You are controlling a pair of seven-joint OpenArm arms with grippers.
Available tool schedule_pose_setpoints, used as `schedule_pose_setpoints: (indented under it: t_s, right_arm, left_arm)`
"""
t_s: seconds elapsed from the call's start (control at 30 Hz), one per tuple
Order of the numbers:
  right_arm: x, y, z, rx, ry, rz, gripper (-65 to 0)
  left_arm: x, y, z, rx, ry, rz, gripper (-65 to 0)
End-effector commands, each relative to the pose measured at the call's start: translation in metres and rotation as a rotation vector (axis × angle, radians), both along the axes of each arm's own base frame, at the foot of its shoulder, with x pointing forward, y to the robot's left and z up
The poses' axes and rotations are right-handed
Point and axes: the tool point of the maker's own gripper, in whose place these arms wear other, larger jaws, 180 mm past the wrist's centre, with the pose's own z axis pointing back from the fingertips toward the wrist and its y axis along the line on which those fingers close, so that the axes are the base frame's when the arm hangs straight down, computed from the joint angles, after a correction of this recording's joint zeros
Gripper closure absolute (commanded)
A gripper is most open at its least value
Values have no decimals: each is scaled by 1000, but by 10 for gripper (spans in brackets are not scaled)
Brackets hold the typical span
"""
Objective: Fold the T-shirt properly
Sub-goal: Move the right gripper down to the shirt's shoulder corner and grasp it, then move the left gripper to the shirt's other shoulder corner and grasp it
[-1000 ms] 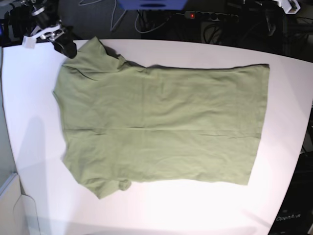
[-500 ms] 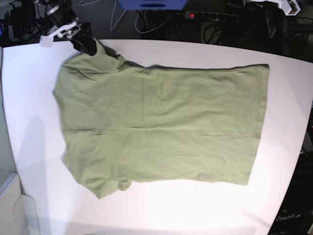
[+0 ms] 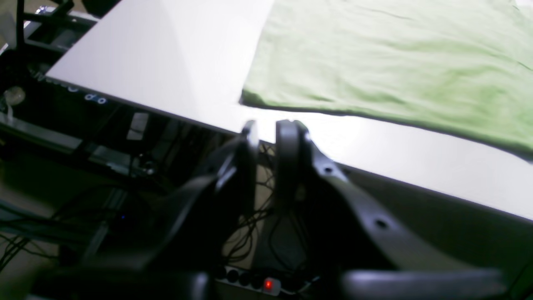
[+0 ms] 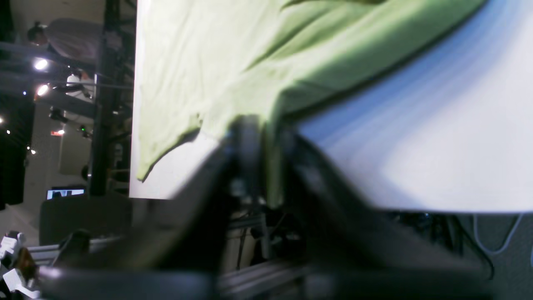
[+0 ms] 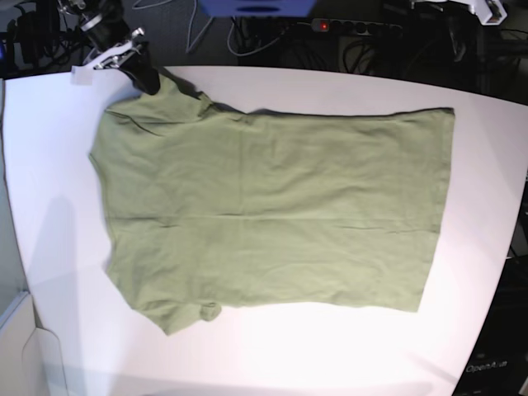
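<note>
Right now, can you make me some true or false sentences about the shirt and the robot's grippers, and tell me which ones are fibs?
1. The right gripper is pinching the T-shirt. True.
2. The left gripper is holding the T-shirt too. False: it hangs off the table's edge, with no cloth in it.
3. The T-shirt is bright red. False: it is a soft green.
4. The table top under the T-shirt is white. True.
5. The T-shirt is rolled up into a ball. False: it lies spread out over the table top.
</note>
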Motion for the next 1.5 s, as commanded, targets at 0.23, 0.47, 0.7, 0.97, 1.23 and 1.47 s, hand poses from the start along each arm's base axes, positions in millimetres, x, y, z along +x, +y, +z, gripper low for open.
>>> schedule_pose_setpoints:
  t_s: [0.23,0.47,0.7,0.97,1.23,1.47]
  right_arm:
    - [3,-15,-11,-21,16,-25,-7]
    - [2,-17,-13,-26,21,-23,-7]
    - [9,-11,-16,-26,37,31,-7]
    - [9,-9,-17,-26,42,46,-7]
    - [9,-11,-17,-34,43,54,-7]
    - [10,-12,-16,-35,42,55,-7]
  left_arm:
    - [4,4,10,14,-31,-11,-77]
    - [28,-8,-6,-64,75,-60,-77]
    - [51,-5,8,-120,9,-44,-77]
    - [56,17,4,-194,14,12,-368]
    - [71,35,-15,-277,64,65,-370]
    - [96,25,-52,-395,148,14,-369]
